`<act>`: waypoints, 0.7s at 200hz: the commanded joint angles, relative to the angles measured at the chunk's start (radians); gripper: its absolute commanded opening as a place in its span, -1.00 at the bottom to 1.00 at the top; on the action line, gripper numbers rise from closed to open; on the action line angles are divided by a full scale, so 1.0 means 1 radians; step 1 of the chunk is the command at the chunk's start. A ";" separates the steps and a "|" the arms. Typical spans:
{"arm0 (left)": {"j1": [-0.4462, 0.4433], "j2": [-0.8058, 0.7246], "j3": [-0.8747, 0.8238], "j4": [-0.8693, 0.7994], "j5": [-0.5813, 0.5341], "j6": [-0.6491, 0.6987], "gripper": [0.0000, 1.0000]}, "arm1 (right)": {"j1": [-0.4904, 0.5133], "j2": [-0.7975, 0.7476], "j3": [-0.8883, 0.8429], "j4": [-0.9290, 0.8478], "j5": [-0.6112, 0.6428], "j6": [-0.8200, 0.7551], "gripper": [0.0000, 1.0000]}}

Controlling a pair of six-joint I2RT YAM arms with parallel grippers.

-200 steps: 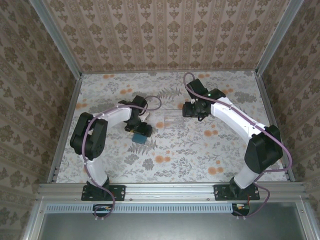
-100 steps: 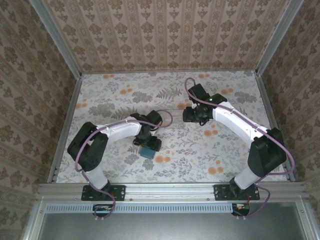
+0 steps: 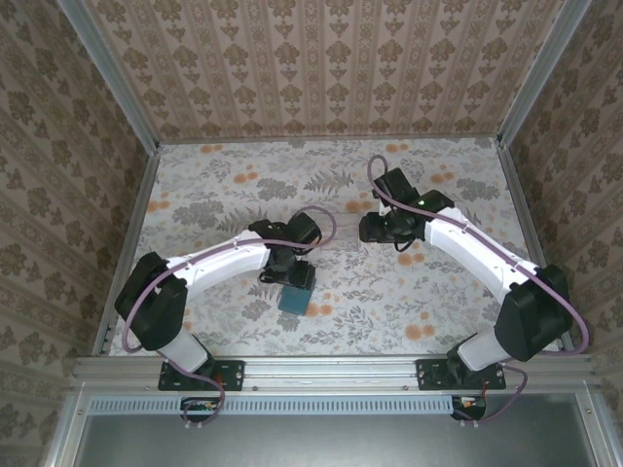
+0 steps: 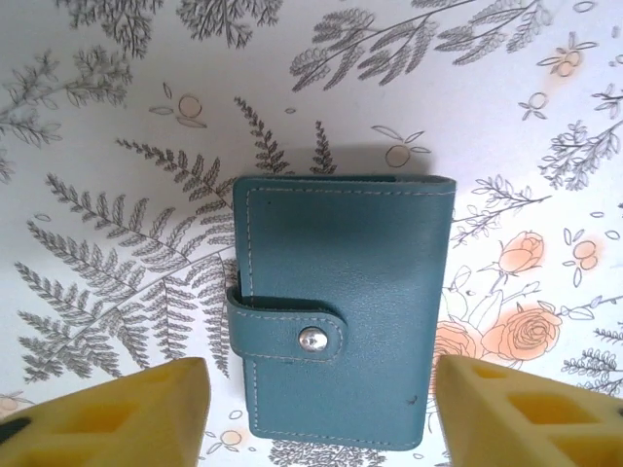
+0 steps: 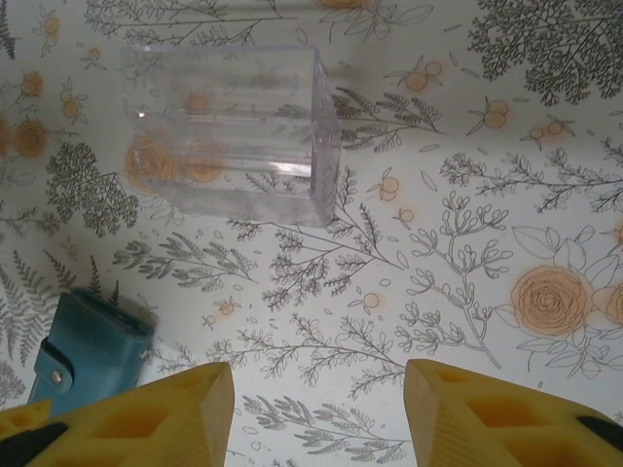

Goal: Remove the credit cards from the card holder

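Left pincer (image 4: pixel 319 394) hangs over floral tabletop (image 4: pixel 117 58), jaws apart, flanking the card holder (image 4: pixel 341 302); no contact evident, probably lined up to pinch it across its width. Right pincer (image 5: pixel 313 389) likewise apart and empty, near clear tray (image 5: pixel 229 131), seemingly waiting to assist. Holder lies flat, strap fastened at snap (image 4: pixel 311 339); credit cards presumably inside.

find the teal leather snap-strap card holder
The card holder lies shut on the floral table, front centre-left in the top view, between the open fingers of the left gripper.
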 commanded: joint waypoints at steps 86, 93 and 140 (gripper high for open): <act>0.012 0.082 -0.049 0.049 0.019 0.012 -0.11 | -0.003 -0.056 -0.071 0.018 -0.036 0.045 -0.06; 0.012 0.087 -0.051 0.057 0.024 0.014 -0.12 | -0.003 -0.054 -0.072 0.018 -0.039 0.045 -0.07; 0.016 0.124 -0.074 0.088 0.052 0.022 -0.21 | 0.005 -0.054 -0.094 0.034 -0.057 0.063 -0.11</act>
